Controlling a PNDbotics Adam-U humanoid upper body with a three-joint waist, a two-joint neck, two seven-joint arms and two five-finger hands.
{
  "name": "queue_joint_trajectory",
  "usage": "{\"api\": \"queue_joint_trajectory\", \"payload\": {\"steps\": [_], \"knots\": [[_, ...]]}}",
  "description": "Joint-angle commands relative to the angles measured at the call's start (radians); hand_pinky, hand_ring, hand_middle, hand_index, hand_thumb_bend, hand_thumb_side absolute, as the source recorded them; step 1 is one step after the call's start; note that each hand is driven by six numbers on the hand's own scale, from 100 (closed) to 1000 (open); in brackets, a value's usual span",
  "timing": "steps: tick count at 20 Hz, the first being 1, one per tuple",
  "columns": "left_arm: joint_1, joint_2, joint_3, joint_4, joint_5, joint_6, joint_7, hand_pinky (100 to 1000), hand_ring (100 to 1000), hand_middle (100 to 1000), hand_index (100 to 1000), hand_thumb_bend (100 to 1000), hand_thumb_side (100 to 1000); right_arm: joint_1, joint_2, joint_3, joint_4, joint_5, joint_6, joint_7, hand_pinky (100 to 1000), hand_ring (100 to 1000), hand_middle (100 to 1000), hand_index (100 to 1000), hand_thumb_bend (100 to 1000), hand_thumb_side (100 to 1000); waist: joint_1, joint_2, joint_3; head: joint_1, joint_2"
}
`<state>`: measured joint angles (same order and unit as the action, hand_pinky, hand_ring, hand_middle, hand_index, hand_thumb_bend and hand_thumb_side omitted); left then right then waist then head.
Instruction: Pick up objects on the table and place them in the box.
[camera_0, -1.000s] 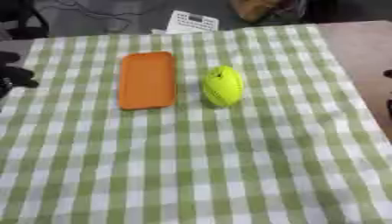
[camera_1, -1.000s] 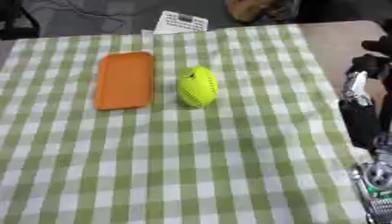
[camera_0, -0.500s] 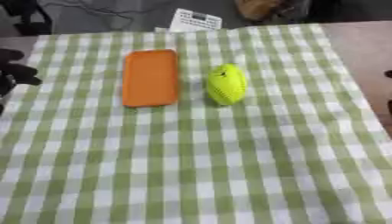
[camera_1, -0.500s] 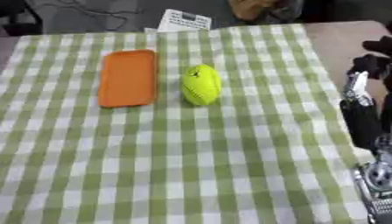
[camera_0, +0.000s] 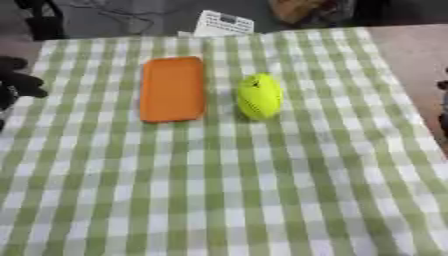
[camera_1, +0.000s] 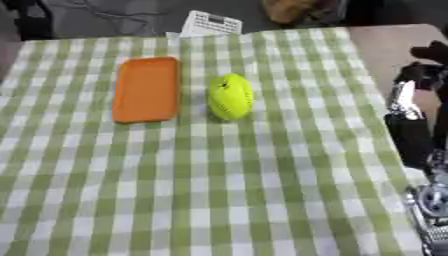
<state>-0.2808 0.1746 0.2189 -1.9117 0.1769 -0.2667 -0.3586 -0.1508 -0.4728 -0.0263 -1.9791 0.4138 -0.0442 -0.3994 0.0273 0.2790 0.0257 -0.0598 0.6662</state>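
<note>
A flat orange rectangular object (camera_0: 172, 89) with rounded corners lies on the green-and-white checked cloth (camera_0: 227, 190), left of centre toward the far side. Just to its right sits a yellow-green oval ball (camera_0: 259, 96). My left hand (camera_0: 17, 82) shows as a black shape at the left edge, level with the orange object and well apart from it. My right hand (camera_1: 420, 70) rises at the right edge in the right eye view, off the cloth's side, with its black and silver forearm (camera_1: 409, 135) below it. Neither hand touches anything.
A white slotted basket (camera_1: 208, 23) stands just beyond the cloth's far edge. Bare brownish tabletop (camera_0: 411, 55) shows to the right of the cloth. Dark clutter lies behind the table. The near half of the cloth holds no objects.
The whole picture has shifted slightly, so the camera moved. The orange object, the ball and both hands keep their places.
</note>
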Motion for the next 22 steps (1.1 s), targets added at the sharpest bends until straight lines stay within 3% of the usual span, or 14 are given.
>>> {"api": "queue_joint_trajectory", "payload": {"steps": [1,11,22], "knots": [[0.0,0.016,-0.005,-0.012,0.008,0.002,-0.007,653,675,724,779,158,953,-0.024,-0.081,0.003,-0.021,0.015,0.033,0.081,584,669,728,880,100,571,-0.018,-0.034,0.0,-0.005,-0.006],[0.006,0.018,-0.013,-0.008,0.013,0.004,-0.02,652,675,722,779,158,954,-0.14,-0.231,0.033,-0.021,-0.047,0.105,0.232,594,679,746,889,100,546,-0.023,-0.044,0.002,-0.02,-0.006],[0.007,0.019,-0.021,-0.003,0.017,0.0,-0.031,652,674,716,779,156,955,-0.265,-0.276,0.088,0.019,-0.069,0.179,0.364,600,684,759,895,100,551,-0.023,-0.045,0.014,-0.043,-0.003]]}}
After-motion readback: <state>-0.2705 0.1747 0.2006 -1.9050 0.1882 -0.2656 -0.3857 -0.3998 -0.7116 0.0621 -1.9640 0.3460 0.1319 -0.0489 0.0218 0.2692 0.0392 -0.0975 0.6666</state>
